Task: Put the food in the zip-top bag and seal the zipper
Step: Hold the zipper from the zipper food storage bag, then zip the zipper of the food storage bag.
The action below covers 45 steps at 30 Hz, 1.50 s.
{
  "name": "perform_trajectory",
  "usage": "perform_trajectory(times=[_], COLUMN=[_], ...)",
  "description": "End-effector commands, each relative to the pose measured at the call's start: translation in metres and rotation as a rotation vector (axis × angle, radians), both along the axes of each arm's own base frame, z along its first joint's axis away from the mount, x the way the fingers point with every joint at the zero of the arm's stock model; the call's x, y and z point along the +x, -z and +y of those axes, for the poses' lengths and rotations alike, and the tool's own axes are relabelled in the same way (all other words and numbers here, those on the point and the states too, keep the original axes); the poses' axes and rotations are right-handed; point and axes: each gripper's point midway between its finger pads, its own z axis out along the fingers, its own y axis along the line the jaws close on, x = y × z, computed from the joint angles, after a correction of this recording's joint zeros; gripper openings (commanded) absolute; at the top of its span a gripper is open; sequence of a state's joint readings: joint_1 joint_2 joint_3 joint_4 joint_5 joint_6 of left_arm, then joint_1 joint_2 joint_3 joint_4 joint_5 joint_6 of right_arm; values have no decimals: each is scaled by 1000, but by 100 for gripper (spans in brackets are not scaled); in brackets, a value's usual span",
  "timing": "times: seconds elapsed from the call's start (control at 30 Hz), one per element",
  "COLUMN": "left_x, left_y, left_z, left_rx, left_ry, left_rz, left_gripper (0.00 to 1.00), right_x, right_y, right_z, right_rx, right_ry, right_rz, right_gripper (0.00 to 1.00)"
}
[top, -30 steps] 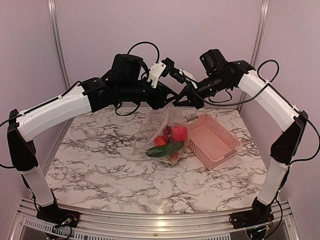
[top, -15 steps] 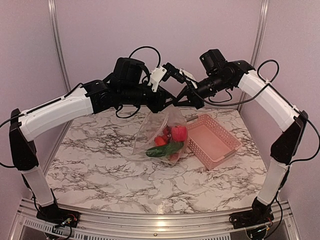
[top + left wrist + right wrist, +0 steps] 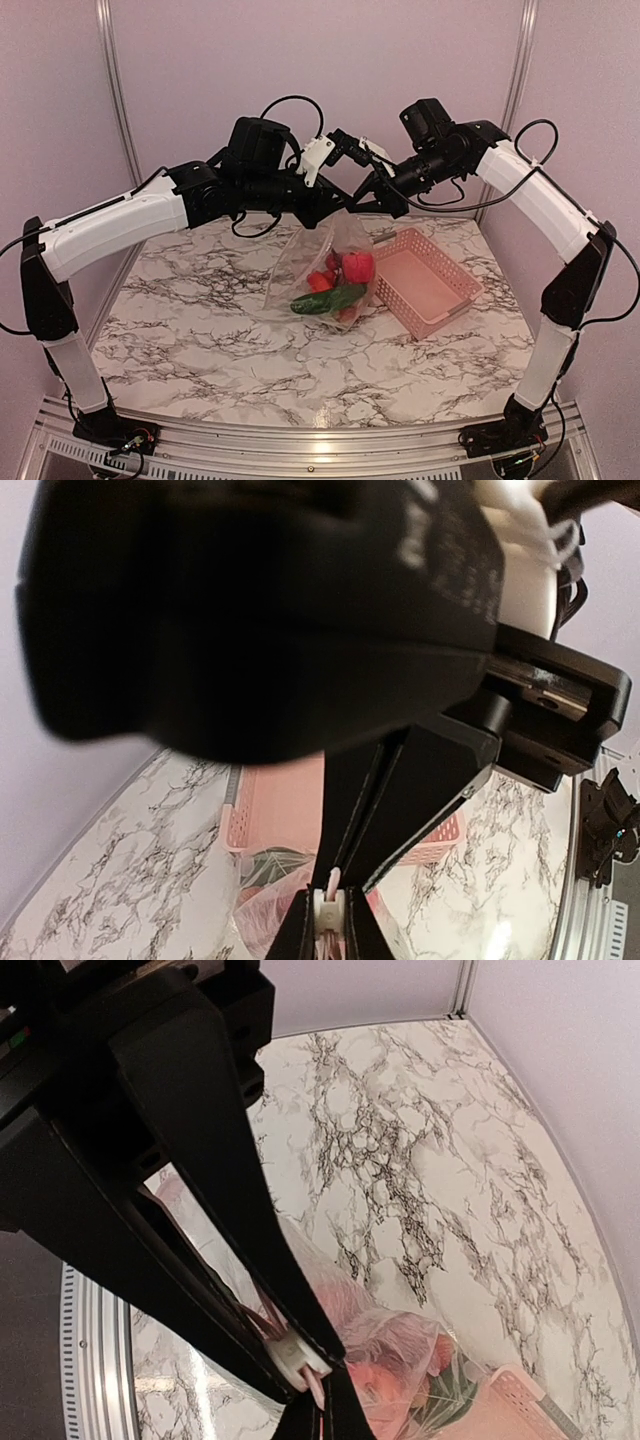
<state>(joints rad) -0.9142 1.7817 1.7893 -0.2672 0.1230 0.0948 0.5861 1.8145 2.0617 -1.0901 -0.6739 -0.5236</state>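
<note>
The left gripper (image 3: 338, 207) and right gripper (image 3: 366, 203) clamp the whitish zipper strip (image 3: 330, 907), suspending the clear crinkly bag (image 3: 305, 258) so toy produce (image 3: 342, 280) settles below.

The left gripper (image 3: 338, 206) and the right gripper (image 3: 372, 200) were both black, with a small white zipper slider between the left one's fingertips in the wrist views. Just under them, the zip-top bag (image 3: 322, 255) was clear and glossy, with pale crinkle glints. Inside it, below the fingertips, the red round fruits (image 3: 358, 266) were bright red and the cucumber (image 3: 330, 299) dark green. Lower down on the right gripper's side, the basket (image 3: 428, 282) was pink, its walls patterned with a grid of holes. The table (image 3: 200, 340) beneath both grippers was white marble veined in black. The left arm (image 3: 110, 225) and right arm (image 3: 540, 200) were white with black joints, and the wall (image 3: 400, 50) beyond the grippers was pale lilac
</note>
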Motion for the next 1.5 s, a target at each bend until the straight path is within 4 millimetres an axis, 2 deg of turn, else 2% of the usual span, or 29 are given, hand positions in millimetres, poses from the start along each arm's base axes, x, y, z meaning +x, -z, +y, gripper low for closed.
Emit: perform_trajectory(times=[0.0,0.23,0.4,0.6,0.8,1.0,1.27,1.47], left_x=[3,3,7,2,-12,-29,-46,-50], left_y=[13,17,29,42,63,78,99,111], left_z=[5,18,33,49,75,105,131,151], left_rx=[27,37,52,70,106,116,136,162], left_ry=[-8,-41,-82,-107,-141,-175,-201,-248], left_rz=[21,25,37,61,84,107,146,140], left_gripper=[4,0,0,0,0,0,0,0], right_x=[-9,10,21,33,50,59,64,67], right_y=[-23,-34,-43,-40,-36,-25,-19,-14], right_z=[-6,-28,-44,-57,-72,-77,-76,-75], right_rx=[43,85,110,112,120,114,110,109], right_ry=[-18,19,46,79,125,143,150,150], right_rz=[-32,-32,-44,-44,-50,-39,-30,-18], right_gripper=[0,0,0,0,0,0,0,0])
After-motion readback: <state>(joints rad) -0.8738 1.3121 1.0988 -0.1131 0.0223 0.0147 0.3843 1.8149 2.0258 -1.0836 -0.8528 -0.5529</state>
